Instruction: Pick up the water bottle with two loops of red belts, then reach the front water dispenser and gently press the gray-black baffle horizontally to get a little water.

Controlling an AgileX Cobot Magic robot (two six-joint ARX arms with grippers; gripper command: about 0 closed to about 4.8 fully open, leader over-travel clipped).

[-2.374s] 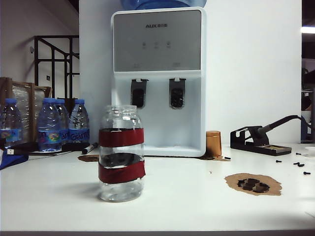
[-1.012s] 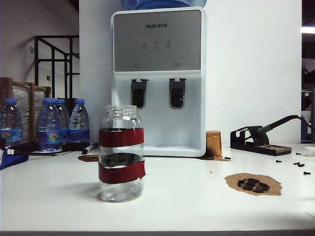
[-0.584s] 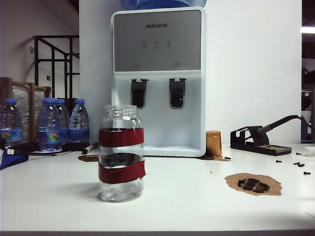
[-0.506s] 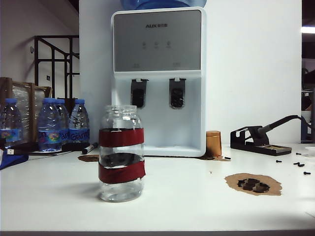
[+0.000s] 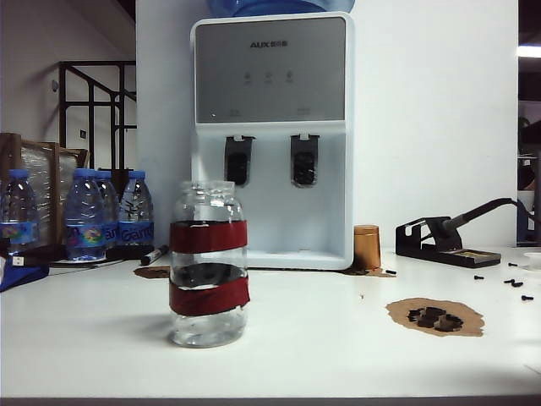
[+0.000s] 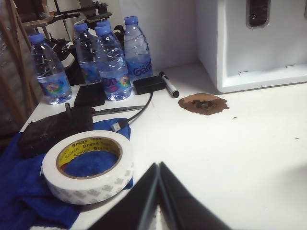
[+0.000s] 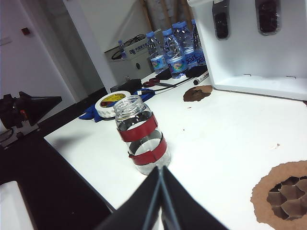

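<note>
white table (image 5: 355,355) is holding the water bottle (image 5: 208,264) before the water dispenser (image 5: 272,135); right gripper (image 7: 160,179) and left gripper (image 6: 159,176), both pressed together, are needing spreading first.

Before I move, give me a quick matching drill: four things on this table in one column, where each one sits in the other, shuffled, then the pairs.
1. water bottle
2. copper cup
3. tape roll
4. right hand

A. on the blue cloth
B. beside the water dispenser, at its right base
C. shut, off the table edge, pointing at the bottle
D. standing alone in front of the dispenser

Pairs: 1-D, 2-B, 3-A, 4-C
</note>
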